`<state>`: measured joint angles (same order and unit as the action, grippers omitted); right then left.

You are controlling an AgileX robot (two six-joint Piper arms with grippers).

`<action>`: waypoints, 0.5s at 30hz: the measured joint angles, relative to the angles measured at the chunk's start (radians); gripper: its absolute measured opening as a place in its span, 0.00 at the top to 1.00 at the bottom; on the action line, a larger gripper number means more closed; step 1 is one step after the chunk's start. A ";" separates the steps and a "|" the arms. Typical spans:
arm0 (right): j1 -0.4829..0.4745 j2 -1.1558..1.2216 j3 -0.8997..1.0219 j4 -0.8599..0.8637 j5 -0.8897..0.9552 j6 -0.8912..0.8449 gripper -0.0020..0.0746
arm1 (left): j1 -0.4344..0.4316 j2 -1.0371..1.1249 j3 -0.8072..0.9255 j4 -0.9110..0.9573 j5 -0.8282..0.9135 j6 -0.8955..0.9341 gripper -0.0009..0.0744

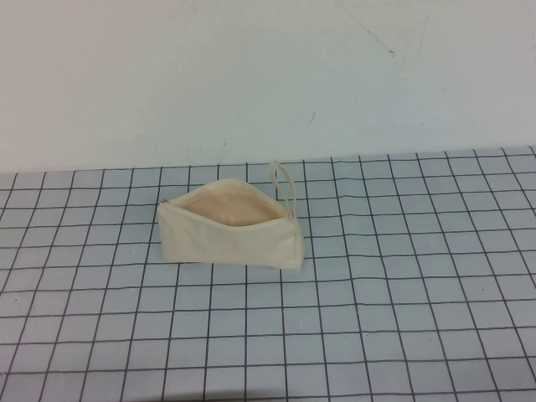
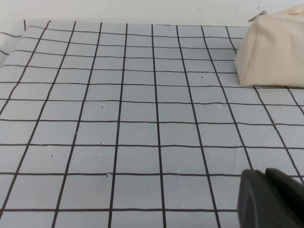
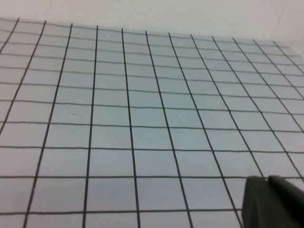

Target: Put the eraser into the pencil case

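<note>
Pouch [image 1: 228, 239] sits open mid-table, soft, floppy; eraser nowhere in sight. My left gripper [image 2: 270, 199] hangs low near it, right gripper [image 3: 273, 202] over bare grid; both closed.

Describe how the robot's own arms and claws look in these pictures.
Little shows. In the high view no arm appears. Each wrist view catches only a corner of its claw: the left claw and right claw are dark, almost black, matte, rounded blocks. No cables, markings or sleeves are visible.
</note>
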<state>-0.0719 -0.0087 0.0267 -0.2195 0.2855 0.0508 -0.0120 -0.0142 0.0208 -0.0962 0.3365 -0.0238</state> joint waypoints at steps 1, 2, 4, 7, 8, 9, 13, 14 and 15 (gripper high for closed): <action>0.000 0.000 0.000 0.000 0.005 0.000 0.97 | 0.000 0.000 0.000 0.000 0.000 0.000 0.99; 0.000 0.000 0.000 0.000 0.015 0.000 0.97 | 0.000 0.000 0.000 0.000 0.000 0.000 0.99; 0.000 0.000 0.000 0.010 0.051 0.002 0.97 | 0.000 0.000 0.000 0.000 0.000 0.000 0.99; 0.000 0.000 -0.002 0.018 0.075 0.025 0.97 | 0.000 0.000 0.000 0.000 0.000 0.000 0.99; 0.000 0.000 -0.002 0.019 0.077 0.044 0.97 | 0.000 0.000 0.000 0.000 0.000 0.000 0.99; 0.000 0.000 -0.003 0.019 0.080 0.062 0.97 | 0.000 0.000 0.000 0.000 0.000 0.000 0.99; 0.000 0.000 -0.004 0.022 0.084 0.117 0.97 | 0.000 0.000 0.000 0.000 0.000 0.000 0.99; 0.000 0.000 -0.004 0.022 0.084 0.121 0.97 | 0.000 0.000 0.000 0.000 0.000 0.000 0.99; 0.000 0.000 -0.004 0.022 0.086 0.124 0.97 | 0.000 0.000 0.000 0.000 0.000 0.000 0.99</action>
<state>-0.0719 -0.0087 0.0225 -0.1979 0.3716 0.1748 -0.0120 -0.0142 0.0208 -0.0962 0.3365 -0.0238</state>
